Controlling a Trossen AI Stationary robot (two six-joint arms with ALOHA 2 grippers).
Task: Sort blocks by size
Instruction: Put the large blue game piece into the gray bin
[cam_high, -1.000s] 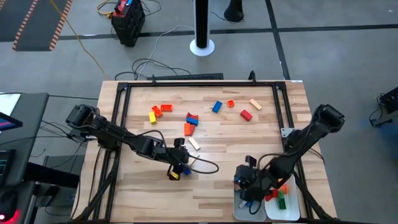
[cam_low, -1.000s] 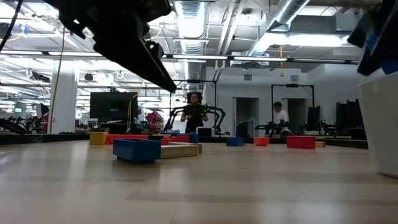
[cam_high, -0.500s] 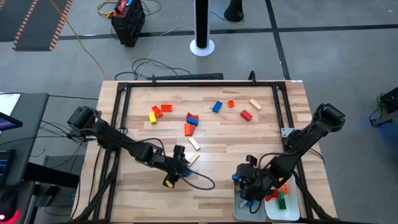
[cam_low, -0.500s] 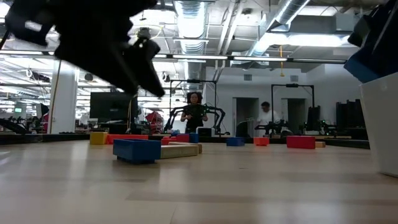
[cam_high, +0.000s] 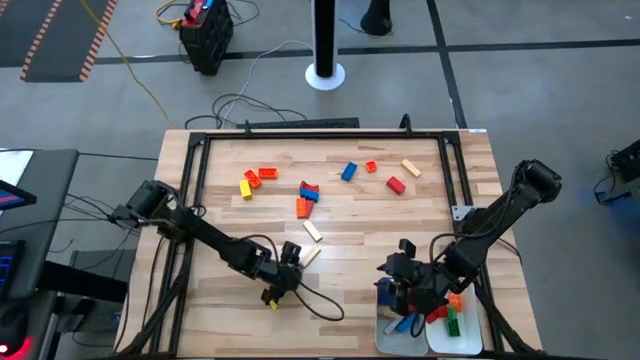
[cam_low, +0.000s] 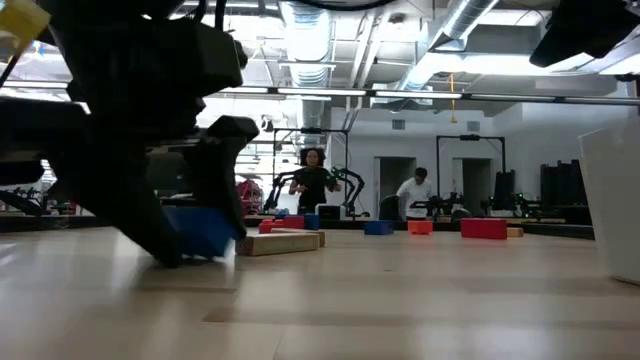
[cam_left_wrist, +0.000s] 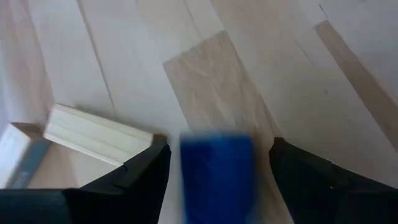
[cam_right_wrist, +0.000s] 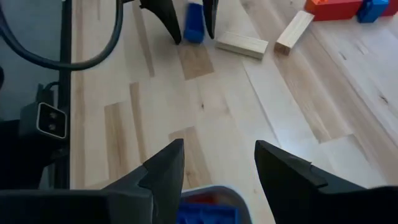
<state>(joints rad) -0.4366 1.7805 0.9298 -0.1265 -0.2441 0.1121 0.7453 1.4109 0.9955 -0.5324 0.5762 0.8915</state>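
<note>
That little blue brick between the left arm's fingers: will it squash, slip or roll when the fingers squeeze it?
The blue brick looks like hard plastic, so probably stiff. Its flat sides suit the open left gripper, though the smooth surface might slip. Boxy, it shouldn't roll.

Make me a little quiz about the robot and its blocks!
1. True or false: the left gripper has its open fingers on either side of a blue block.
2. Which colour is the block lying right next to that one? A red, B tan, C green.
3. Fill the gap: the right gripper hovers open over a white ____ with blue blocks in it.

Key
1. True.
2. B, the tan block.
3. tray.
</note>
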